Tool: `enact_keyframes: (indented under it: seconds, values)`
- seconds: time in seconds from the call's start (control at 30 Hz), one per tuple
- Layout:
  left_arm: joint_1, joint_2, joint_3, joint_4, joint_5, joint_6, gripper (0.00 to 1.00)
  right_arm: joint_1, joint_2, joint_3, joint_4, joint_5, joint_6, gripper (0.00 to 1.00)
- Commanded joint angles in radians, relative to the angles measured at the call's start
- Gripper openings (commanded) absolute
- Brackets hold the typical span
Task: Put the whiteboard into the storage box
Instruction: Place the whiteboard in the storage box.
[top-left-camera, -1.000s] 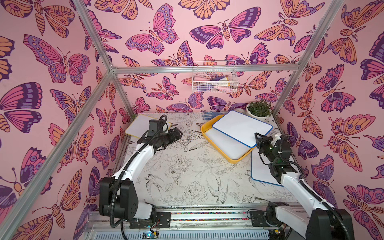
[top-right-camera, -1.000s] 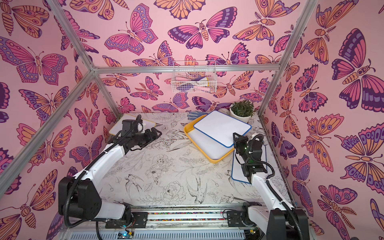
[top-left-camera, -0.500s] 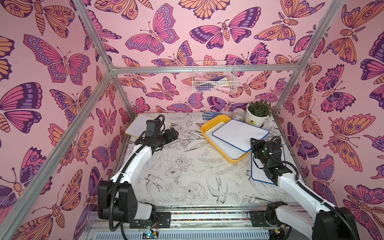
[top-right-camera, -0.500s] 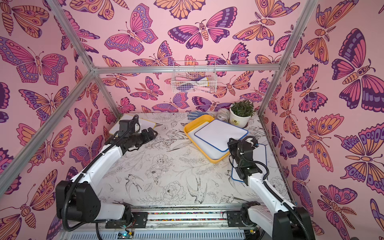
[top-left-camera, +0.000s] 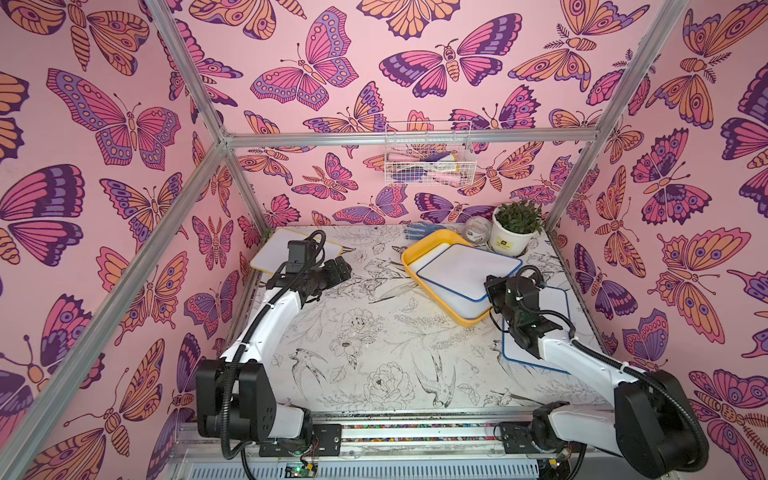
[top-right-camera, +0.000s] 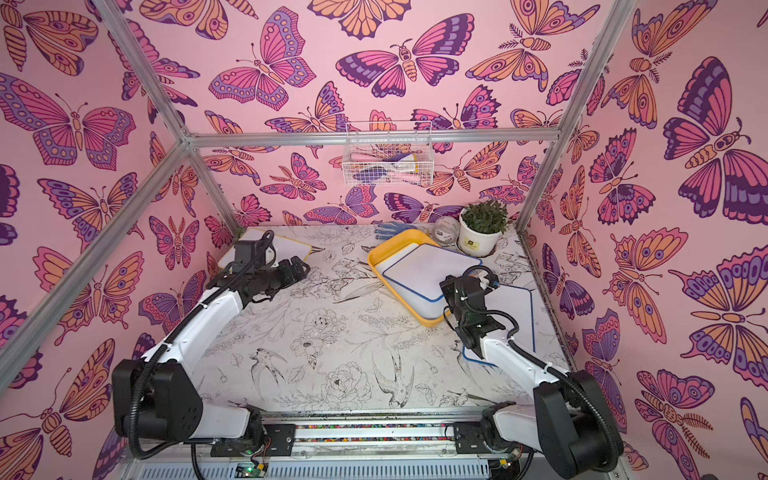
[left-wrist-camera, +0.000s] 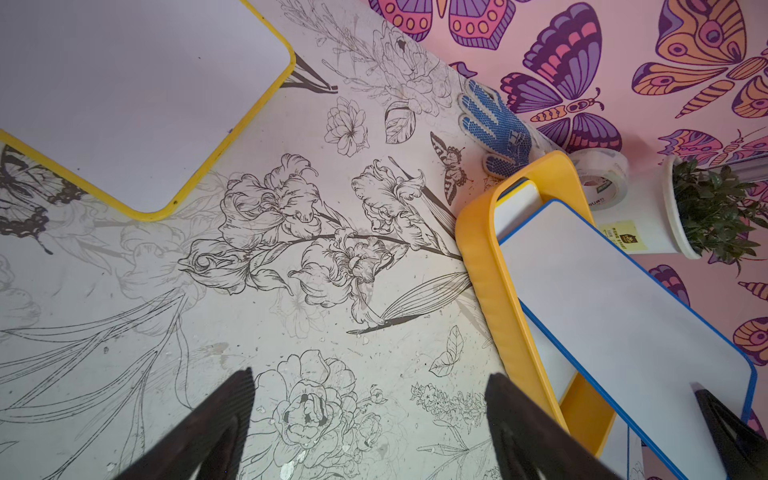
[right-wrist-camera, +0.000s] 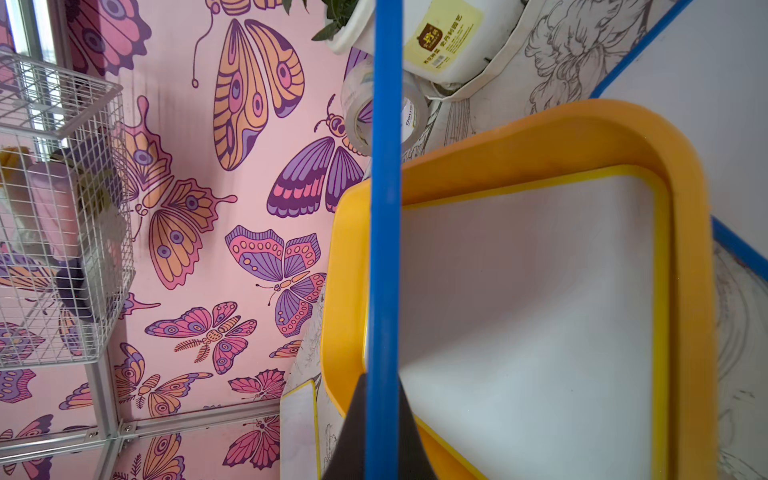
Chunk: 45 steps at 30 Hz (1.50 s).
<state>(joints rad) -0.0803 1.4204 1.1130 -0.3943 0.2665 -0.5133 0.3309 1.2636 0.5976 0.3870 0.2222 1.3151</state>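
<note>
Task partly done, not finished. My right hand (top-left-camera: 493, 285) was clamped shut on the rim of a blue-edged whiteboard (top-left-camera: 465, 268), pinching it at the corner nearest me. That board sat tilted over the yellow storage box (top-left-camera: 465, 320), skewed to the box's outline, with its far corner sticking out past the rim toward the potted plant (top-left-camera: 515, 224). I judged it over the box but not seated. Whether its low edge touched what was underneath, I could not tell. A yellow-edged whiteboard (right-wrist-camera: 540, 291) already lay flat on the box floor, so one board counted as stored. Left to do, in my judgement: square the blue-edged board to the box, lower it flat onto the board below, release. Two more boards were out on the bench (top-left-camera: 374, 353): a second blue-edged whiteboard (top-left-camera: 557, 307) lay flat beneath my right arm, just beside the box, and another yellow-edged whiteboard (top-left-camera: 268, 253) lay in the far left corner. My left hand (top-left-camera: 341, 268) was wide open and empty, above the bench near that corner board, touching nothing. If all boards counted, roughly a quarter was done.
</note>
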Motion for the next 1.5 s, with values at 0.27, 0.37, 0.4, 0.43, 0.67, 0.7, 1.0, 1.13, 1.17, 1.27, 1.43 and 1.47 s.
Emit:
enact_keyframes:
  seconds: [0.27, 0.37, 0.4, 0.43, 0.67, 0.7, 1.0, 1.13, 1.17, 1.27, 1.43, 1.47]
  values:
    - [0.053, 0.021, -0.002, -0.008, 0.034, -0.018, 0.88, 0.066, 0.156, 0.105, 0.151, 0.086, 0.036, 0.08]
    - [0.063, 0.027, -0.005, -0.002, 0.048, -0.028, 0.89, 0.070, 0.168, 0.125, 0.096, 0.069, 0.036, 0.15]
    - [0.067, 0.029, -0.004, 0.000, 0.054, -0.030, 0.89, 0.071, 0.167, 0.122, 0.093, 0.064, 0.035, 0.18]
    - [0.071, 0.031, -0.004, 0.001, 0.058, -0.033, 0.89, 0.070, 0.166, 0.116, 0.096, 0.057, 0.033, 0.22]
    - [0.114, 0.058, -0.008, 0.009, 0.066, -0.048, 0.89, 0.069, 0.130, 0.092, 0.010, 0.018, 0.016, 0.43]
    - [0.121, 0.063, -0.007, 0.009, 0.066, -0.049, 0.89, 0.069, 0.127, 0.090, -0.001, 0.012, 0.015, 0.44]
    - [0.181, 0.121, -0.004, 0.018, 0.076, -0.061, 0.88, 0.054, 0.109, 0.113, -0.177, -0.057, -0.017, 0.59]
    - [0.199, 0.158, 0.002, 0.021, 0.081, -0.069, 0.88, 0.049, 0.121, 0.146, -0.265, -0.090, -0.034, 0.65]
    - [0.201, 0.169, 0.003, 0.021, 0.092, -0.071, 0.88, 0.046, 0.127, 0.154, -0.282, -0.102, -0.034, 0.66]
    - [0.203, 0.190, 0.007, 0.022, 0.100, -0.076, 0.88, 0.042, 0.141, 0.179, -0.344, -0.129, -0.039, 0.72]
    - [0.203, 0.199, 0.007, 0.022, 0.103, -0.077, 0.88, 0.040, 0.145, 0.225, -0.467, -0.138, -0.055, 0.84]
    - [0.202, 0.198, 0.007, 0.023, 0.103, -0.079, 0.88, 0.039, 0.142, 0.236, -0.494, -0.133, -0.060, 0.87]
